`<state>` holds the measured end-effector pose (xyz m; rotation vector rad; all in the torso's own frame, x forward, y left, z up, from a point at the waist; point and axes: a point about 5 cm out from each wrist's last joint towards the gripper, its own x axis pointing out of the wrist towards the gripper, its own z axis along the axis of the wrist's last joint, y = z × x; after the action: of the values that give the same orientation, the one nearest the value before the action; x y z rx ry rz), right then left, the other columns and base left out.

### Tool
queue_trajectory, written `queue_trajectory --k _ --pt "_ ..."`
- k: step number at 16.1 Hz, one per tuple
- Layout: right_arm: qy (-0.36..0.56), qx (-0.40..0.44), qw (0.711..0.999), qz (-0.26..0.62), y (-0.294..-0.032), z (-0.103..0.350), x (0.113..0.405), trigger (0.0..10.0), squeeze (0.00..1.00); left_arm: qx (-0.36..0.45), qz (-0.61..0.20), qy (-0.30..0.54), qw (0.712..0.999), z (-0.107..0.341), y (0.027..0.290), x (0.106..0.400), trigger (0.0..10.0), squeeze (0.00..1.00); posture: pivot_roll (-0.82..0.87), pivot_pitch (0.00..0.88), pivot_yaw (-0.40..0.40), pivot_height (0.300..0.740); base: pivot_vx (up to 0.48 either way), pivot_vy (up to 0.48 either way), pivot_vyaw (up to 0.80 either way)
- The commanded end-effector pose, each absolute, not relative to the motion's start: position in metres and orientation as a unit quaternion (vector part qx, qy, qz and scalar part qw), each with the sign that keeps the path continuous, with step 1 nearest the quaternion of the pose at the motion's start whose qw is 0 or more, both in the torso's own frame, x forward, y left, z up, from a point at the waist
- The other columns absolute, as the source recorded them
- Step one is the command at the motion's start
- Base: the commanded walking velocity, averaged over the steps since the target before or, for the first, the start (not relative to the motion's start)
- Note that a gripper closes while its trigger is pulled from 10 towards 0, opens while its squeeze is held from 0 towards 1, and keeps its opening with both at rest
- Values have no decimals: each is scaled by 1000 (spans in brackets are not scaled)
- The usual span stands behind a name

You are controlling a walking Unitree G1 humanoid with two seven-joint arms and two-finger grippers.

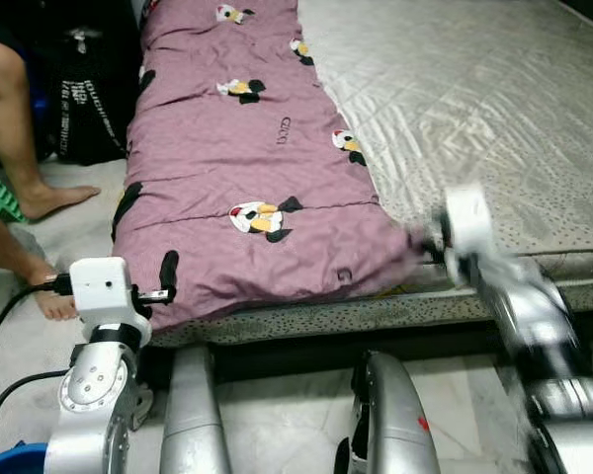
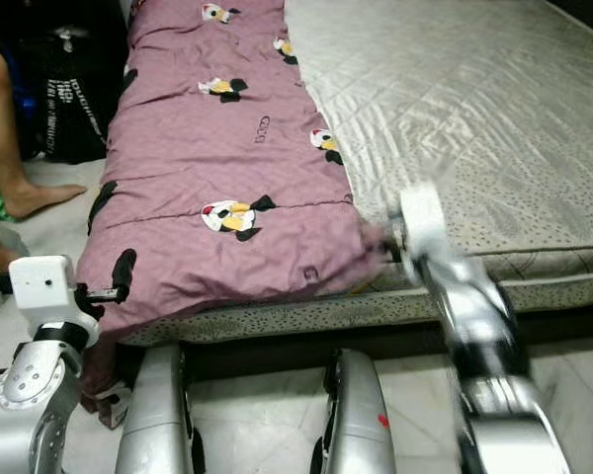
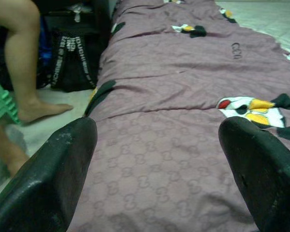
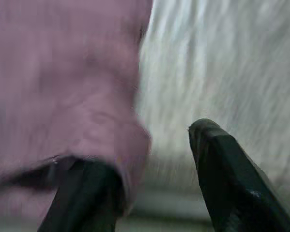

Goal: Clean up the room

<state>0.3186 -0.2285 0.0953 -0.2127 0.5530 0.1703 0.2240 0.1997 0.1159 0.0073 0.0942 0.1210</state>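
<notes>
In the left eye view I have the mauve quilt (image 1: 247, 168) running as a long folded strip from the top centre of the frame down to lower centre, lying along the left side of the bed, with the bare quilted mattress (image 1: 474, 109) filling the upper right. My left pincer (image 1: 156, 292) sits at lower left, right at the quilt's near left corner where the cloth hangs over the bed edge; my right pincer (image 1: 427, 249) is at centre right, blurred, at the quilt's near right corner. I judge both arms are placed at the two near corners so the quilt can be lifted or folded evenly. A person's bare legs (image 1: 20, 138) stand at the left edge beside a black bag (image 1: 84, 99), close enough to the left arm that I would move it carefully. The right eye view shows the same layout shifted left. In the left wrist view the two black fingers (image 3: 48, 179) are spread wide, with quilt fabric between them and nothing pinched yet. In the right wrist view, heavily blurred, one finger (image 4: 232, 179) is over the mattress side and the other under the quilt's edge, so this pincer is spread apart too, straddling the corner, seemingly ready to close on it.
</notes>
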Motion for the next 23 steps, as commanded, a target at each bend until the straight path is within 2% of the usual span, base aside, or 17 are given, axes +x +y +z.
queue_trajectory --k 1,4,7,9,10,12,13,14,15,17,19,22,23 --pt "297 -103 943 111 -226 89 307 10000 1000 5 58 53 997 114 199 223 10000 0 36 13 -43 522 0 0 0" --pt "368 -105 916 125 -238 57 265 10000 1000 2 49 60 997 111 193 222 10000 0 24 20 -34 522 0 0 0" --pt "380 -118 911 107 -260 53 232 10000 1000 5 47 61 997 110 197 226 10000 0 0 19 -38 522 0 0 0" --pt "361 -103 920 116 -263 58 214 10000 1000 5 47 58 997 111 196 229 10000 0 -6 18 -40 522 0 0 0" --pt "298 -73 945 112 -263 70 219 10000 1000 2 48 56 997 111 196 229 10000 0 -6 18 -40 522 0 0 0" --pt "195 -58 974 99 -262 101 240 10000 1000 1 48 57 997 110 195 228 10000 0 -13 20 -33 522 0 0 0" --pt "110 -56 986 114 -248 133 271 10000 1000 0 45 57 997 110 194 228 10000 0 -19 17 -25 522 0 0 0" --pt "84 -49 987 126 -239 144 284 10000 1000 -1 44 55 998 110 193 229 10000 0 -20 15 -19 522 0 0 0" --pt "41 -34 985 165 -212 162 306 10000 1000 -4 41 48 998 113 191 232 10000 0 -13 13 -18 522 0 0 0" --pt "25 -6 981 195 -186 167 323 10000 1000 -13 43 40 998 116 189 232 10000 0 4 15 -19 522 0 0 0" --pt "30 42 971 234 -132 160 341 10000 1000 -7 73 29 997 121 193 219 10000 0 75 50 -37 522 0 0 0" --pt "43 87 967 238 -82 143 344 10000 1000 13 127 49 991 119 208 190 10000 0 138 111 -41 522 0 0 0" --pt "41 88 966 241 -73 141 343 10000 1000 14 141 52 989 119 212 184 10000 0 152 129 -41 522 0 0 0"
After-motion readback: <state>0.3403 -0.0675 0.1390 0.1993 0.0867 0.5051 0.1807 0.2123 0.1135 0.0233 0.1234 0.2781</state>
